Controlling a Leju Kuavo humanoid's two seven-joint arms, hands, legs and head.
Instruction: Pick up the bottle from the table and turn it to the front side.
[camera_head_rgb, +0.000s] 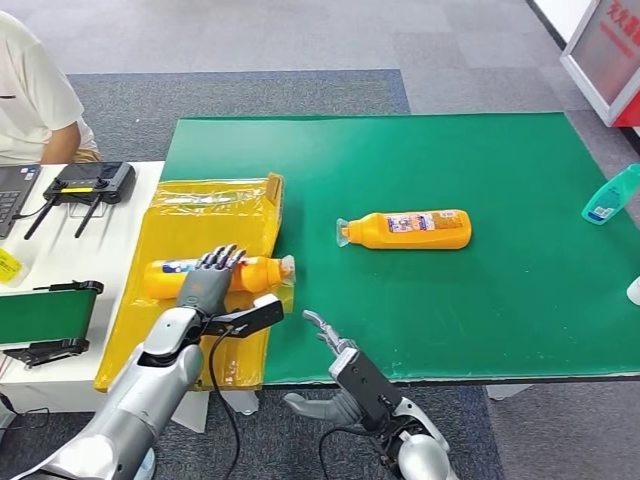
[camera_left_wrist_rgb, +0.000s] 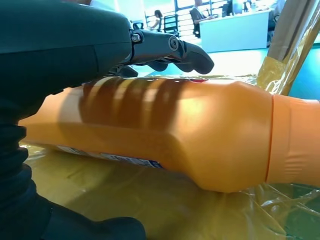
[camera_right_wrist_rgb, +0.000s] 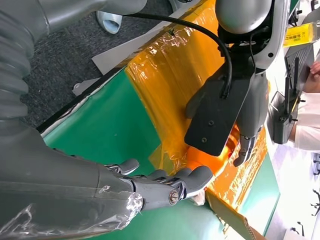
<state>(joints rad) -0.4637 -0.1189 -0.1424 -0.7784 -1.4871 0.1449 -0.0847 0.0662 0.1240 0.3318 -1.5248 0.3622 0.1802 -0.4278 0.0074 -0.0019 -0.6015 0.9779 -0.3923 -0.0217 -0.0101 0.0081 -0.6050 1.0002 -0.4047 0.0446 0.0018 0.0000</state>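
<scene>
Two orange bottles lay crosswise: one (camera_head_rgb: 407, 229) near the middle of the green mat (camera_head_rgb: 528, 300), one (camera_head_rgb: 256, 272) on yellow plastic (camera_head_rgb: 211, 210), left hand (camera_head_rgb: 207, 280) draped over it. Right hand (camera_head_rgb: 332, 345), open, hung near.

Orange bottle (camera_head_rgb: 256, 272) lying flat on yellow plastic sheet (camera_head_rgb: 204, 215), cap toward green mat (camera_head_rgb: 468, 300).

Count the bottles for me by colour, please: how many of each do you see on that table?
Orange bottles: 2, one on the green mat and one under the left hand on the yellow sheet.
Teal bottles: 1, at the table's far right edge.
Total: 3 bottles.
</scene>
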